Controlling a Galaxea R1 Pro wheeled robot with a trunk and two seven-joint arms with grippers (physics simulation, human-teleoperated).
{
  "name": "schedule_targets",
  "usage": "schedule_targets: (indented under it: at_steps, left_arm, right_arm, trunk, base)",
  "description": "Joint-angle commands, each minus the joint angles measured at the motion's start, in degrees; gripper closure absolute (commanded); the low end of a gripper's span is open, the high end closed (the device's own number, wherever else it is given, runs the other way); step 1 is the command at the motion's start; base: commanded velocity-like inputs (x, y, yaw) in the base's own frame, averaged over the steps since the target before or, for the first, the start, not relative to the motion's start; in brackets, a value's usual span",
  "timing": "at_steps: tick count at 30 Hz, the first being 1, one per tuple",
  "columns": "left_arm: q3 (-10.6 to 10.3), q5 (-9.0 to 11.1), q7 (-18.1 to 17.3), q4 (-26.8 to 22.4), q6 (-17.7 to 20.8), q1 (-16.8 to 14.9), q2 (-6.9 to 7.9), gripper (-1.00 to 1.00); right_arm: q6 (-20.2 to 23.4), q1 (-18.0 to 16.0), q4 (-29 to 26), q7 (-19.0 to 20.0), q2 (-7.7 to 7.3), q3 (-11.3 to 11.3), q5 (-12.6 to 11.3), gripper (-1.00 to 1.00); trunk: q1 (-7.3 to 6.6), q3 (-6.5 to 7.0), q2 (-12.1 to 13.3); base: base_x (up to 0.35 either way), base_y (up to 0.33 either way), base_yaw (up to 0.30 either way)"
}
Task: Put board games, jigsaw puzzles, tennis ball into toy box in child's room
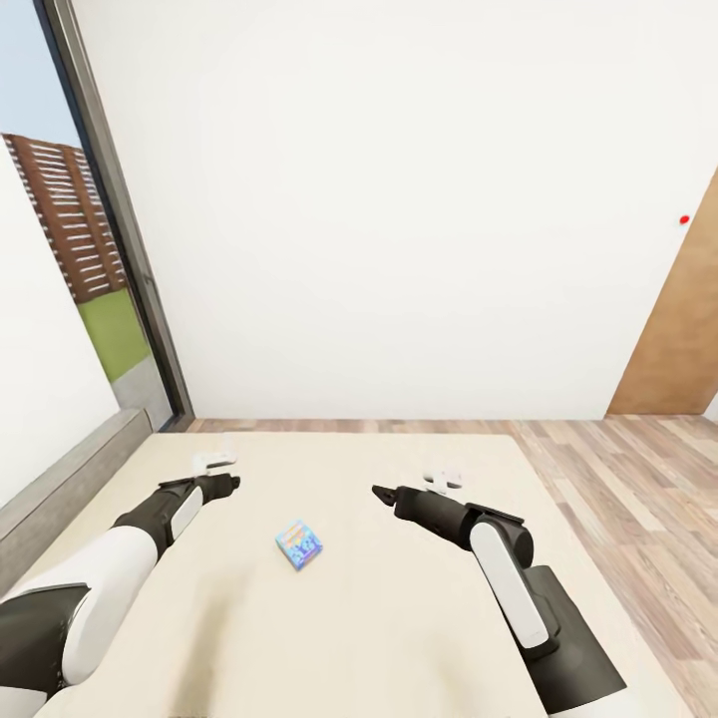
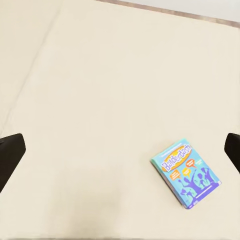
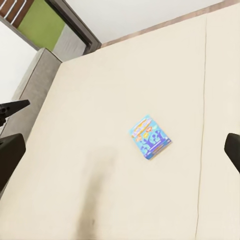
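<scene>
Clearly "Balderdash" on blue game box (image 2: 185,173)

Beige bed (image 1: 379,618), plain. Small blue board game (image 1: 298,544), cartoon cover, yellow-orange lettering. Arms white and black. White wall (image 1: 399,199), wood-plank floor (image 1: 618,479), grey headboard (image 1: 60,479).

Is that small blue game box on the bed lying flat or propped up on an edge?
Lying flat: the small blue game box rests cover-up on the bed, untouched by either arm.

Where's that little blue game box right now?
In the head view the small blue game box lies flat on the beige bed, between the two arms, slightly nearer the left claw than the right claw.
</scene>
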Motion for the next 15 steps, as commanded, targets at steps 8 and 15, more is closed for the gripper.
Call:
schedule_targets:
  at_steps: [8,15]
  left_arm:
    - [0.2,0.5,0.1,-0.1,0.6,0.1,0.01,-1.00]
    - [0.2,0.5,0.1,-0.1,0.7,0.1,-0.03,-1.00]
  right_arm:
    - [0.2,0.0,-0.3,-0.4,0.01,0.1,-0.5,-1.00]
    - [0.1,0.0,-0.7,-0.5,0.07,0.0,-0.5,-1.00]
  trunk:
    - [0.01,-0.84,-0.1]
    - [0.01,-1.50,-0.1]
  base:
    - [0.000,0.000,0.000]
    - [0.000,0.000,0.000]
